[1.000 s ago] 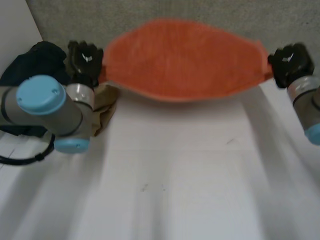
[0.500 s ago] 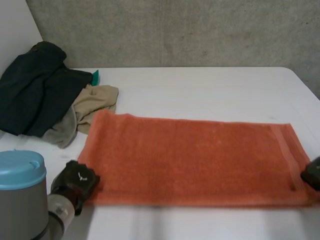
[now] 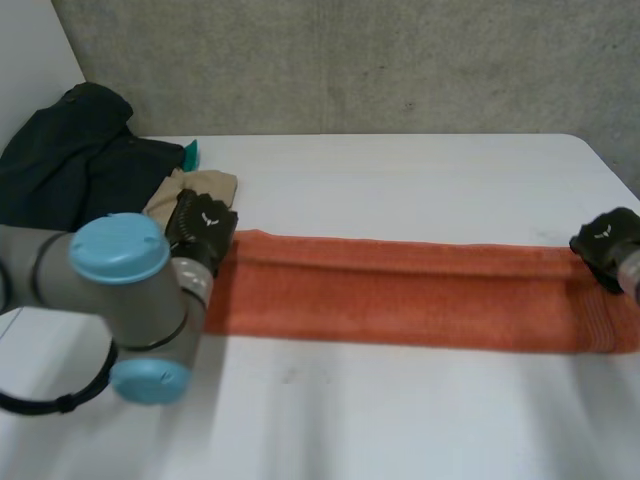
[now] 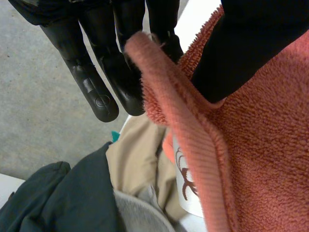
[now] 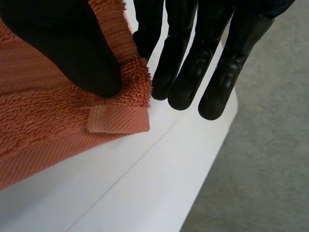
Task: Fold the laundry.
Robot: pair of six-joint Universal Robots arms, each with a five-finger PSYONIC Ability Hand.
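Pinching the orange terry towel [image 3: 400, 300] by its ends, my left hand [image 3: 200, 228], right hand [image 3: 605, 240]; one fold laid, dark clothes heap [image 3: 80, 170] beside it waits.

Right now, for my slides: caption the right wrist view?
Right robot hand pinching the orange towel corner over the white table.

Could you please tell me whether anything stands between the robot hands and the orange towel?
Nothing visible does. The left robot hand pinches one corner of the orange towel, and the right robot hand pinches a corner at its other end. A clothes pile lies beside the left end.
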